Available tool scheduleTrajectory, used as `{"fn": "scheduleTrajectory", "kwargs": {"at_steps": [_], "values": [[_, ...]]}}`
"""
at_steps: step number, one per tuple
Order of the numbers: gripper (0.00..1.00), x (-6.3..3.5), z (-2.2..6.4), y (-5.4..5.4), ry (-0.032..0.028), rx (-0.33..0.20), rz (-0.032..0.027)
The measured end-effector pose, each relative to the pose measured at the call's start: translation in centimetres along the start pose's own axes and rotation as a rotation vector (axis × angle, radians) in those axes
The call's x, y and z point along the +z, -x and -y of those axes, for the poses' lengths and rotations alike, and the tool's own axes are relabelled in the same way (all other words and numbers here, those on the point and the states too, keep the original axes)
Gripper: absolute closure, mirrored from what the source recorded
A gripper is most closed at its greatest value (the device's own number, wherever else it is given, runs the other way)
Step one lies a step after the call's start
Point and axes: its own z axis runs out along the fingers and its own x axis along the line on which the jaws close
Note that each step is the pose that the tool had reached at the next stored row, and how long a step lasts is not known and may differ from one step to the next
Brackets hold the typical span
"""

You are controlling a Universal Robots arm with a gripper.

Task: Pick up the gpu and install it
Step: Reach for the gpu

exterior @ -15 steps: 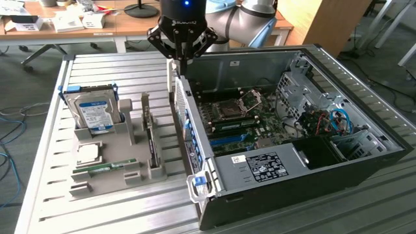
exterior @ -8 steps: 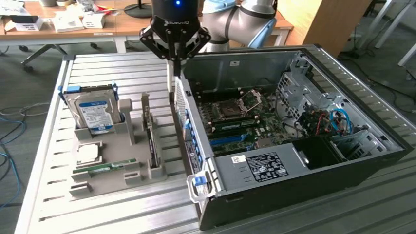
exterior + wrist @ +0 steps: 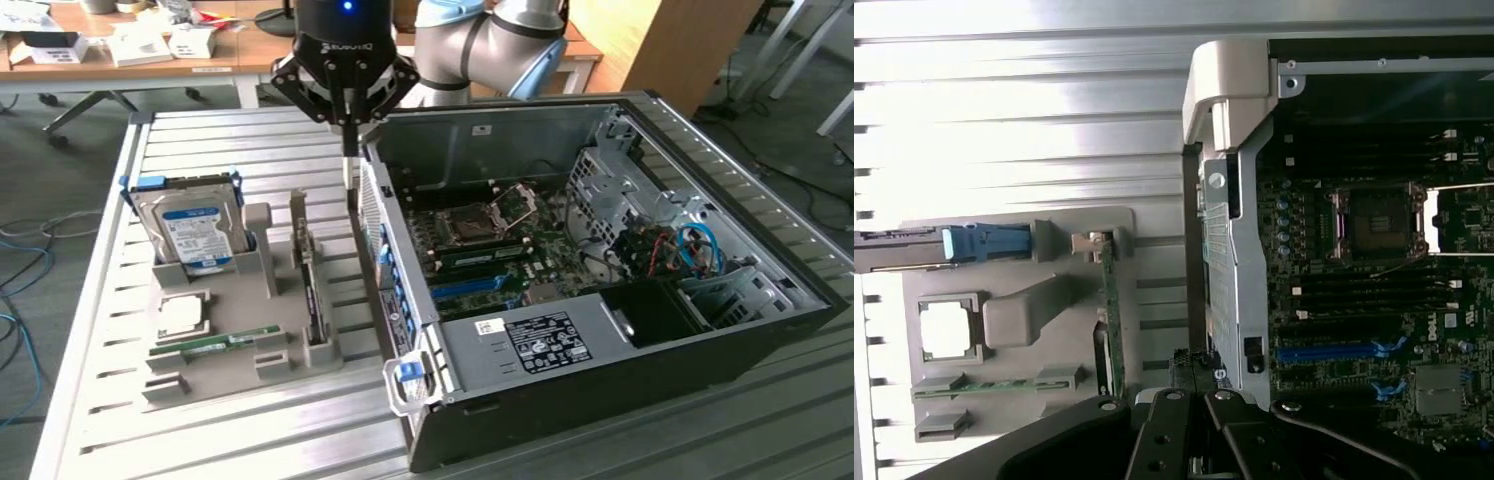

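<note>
Stock as I see it from my desk:
- Gripper: fingers pressed together, hanging over the gap between the grey parts holder and the open computer case.
- Gpu: standing on edge in the holder's slot nearest the case, apart from the gripper.
- Hard drive: upright in the holder, on the exterior view's left of the gpu.

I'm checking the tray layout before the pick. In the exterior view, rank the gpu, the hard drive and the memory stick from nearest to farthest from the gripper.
Measured from the gripper:
1. gpu, standing on edge on the tray's side toward the exterior view's right.
2. hard drive, upright, toward the exterior view's left.
3. memory stick, standing on edge at the tray's near end.
</note>
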Motion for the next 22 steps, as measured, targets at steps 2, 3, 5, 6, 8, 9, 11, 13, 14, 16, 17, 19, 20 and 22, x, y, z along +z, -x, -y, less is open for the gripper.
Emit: {"fn": "scheduleTrajectory", "kwargs": {"at_steps": [2, 3, 5, 6, 8, 9, 11, 13, 14, 16, 17, 19, 20, 22], "values": [[0.89, -0.01, 0.03, -0.3, -0.0001, 0.0, 0.0], [0.89, -0.01, 0.03, -0.5, -0.0001, 0.0, 0.0], [0.89, -0.01, 0.05, -0.7, 0.0, 0.0, 0.0], [0.89, -0.01, 0.06, -0.9, -0.0001, 0.0, -0.0001], [0.89, -0.01, 0.09, -1.1, -0.0001, 0.0, 0.0], [0.89, -0.02, 0.09, -1.3, -0.0001, 0.0, 0.0], [0.89, -0.02, 0.11, -1.5, -0.0001, 0.0, 0.0], [0.89, -0.01, 0.12, -1.5, 0.0, 0.0, 0.0], [0.89, -0.01, 0.12, -1.5, 0.0, 0.0, 0.0], [0.89, -0.02, 0.12, -1.5, -0.0001, 0.0, 0.0], [0.89, -0.02, 0.12, -1.5, -0.0001, 0.0, -0.0001], [0.89, -0.02, 0.12, -1.5, 0.0, 0.0, 0.0], [0.89, -0.02, 0.12, -1.5, -0.0001, 0.0, 0.0], [0.89, -0.02, 0.12, -1.6, -0.0001, 0.0, 0.0]]}}
